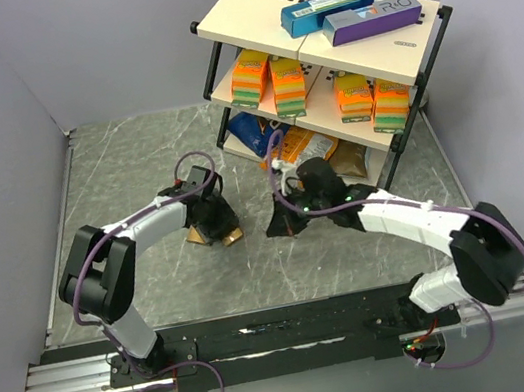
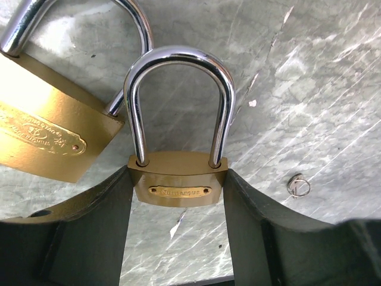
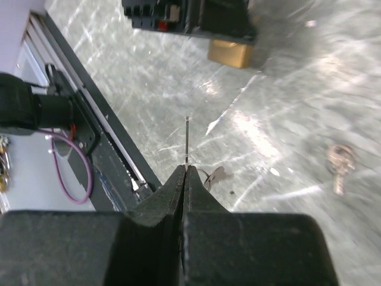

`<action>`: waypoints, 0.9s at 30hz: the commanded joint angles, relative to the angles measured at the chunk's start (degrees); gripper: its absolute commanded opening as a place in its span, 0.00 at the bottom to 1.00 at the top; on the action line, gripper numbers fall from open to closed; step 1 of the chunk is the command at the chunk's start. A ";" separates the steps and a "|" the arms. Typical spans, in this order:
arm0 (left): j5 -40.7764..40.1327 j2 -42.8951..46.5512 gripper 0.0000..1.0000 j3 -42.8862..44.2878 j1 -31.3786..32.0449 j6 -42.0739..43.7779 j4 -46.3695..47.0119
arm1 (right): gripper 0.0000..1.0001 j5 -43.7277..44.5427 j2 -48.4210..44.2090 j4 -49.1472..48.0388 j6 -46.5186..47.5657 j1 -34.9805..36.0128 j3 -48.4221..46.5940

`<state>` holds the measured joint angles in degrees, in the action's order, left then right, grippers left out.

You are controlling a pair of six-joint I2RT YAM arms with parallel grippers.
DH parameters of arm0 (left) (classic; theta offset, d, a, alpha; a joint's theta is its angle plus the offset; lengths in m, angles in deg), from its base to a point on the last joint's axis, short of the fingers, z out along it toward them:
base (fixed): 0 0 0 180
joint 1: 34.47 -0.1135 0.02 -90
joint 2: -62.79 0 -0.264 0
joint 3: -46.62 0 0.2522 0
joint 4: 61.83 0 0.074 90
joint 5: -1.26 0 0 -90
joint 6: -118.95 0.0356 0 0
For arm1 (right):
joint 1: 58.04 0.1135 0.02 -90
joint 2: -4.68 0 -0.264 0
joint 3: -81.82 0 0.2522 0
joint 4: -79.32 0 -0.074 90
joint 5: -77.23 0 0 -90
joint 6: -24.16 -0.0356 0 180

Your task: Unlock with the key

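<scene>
The two arms met near the middle of the grey table (image 1: pixel 135 168), a stocked shelf (image 1: pixel 310 5) standing at its far right corner. The left gripper (image 2: pixel 178 182) was clamped on the body of the small padlock (image 2: pixel 178 189). The larger padlock (image 2: pixel 44 134) lay just beside it, its shackle crossing behind the small one's; whether the two were linked could not be told. The right gripper (image 3: pixel 184 174) had its fingers pressed together on the key (image 3: pixel 187 140), whose blade stuck out past the tips, pointed roughly toward the held padlock but well apart from it.

Both pick-ups looked done. Bringing the key to the keyhole, inserting it and turning it remained.

Only the left wrist view showed the small shackle seated in both holes, so locked, and a tiny ring (image 2: pixel 297 185) loose on the table. Only the right wrist view showed the key, edge-on as a thin line. No view showed the keyhole.
</scene>
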<state>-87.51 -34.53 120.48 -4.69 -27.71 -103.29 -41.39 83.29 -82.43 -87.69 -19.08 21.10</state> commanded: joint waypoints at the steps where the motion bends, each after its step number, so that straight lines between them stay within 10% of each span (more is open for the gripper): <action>1: 0.61 3.45 0.49 2.83 0.72 2.00 1.69 | 0.00 -1.17 -7.13 3.32 -0.04 -3.00 0.82; 20: -4.12 -1.48 0.69 11.18 5.64 3.75 -4.20 | 0.00 2.61 -16.03 10.18 1.72 -4.33 0.55; 27: -5.19 10.46 0.93 10.31 6.08 3.40 1.85 | 0.00 -2.12 -18.75 8.17 0.05 -5.65 1.61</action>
<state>-90.72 -34.00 129.41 1.34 -24.54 -106.38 -40.01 67.22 -71.96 -87.01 -23.52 21.69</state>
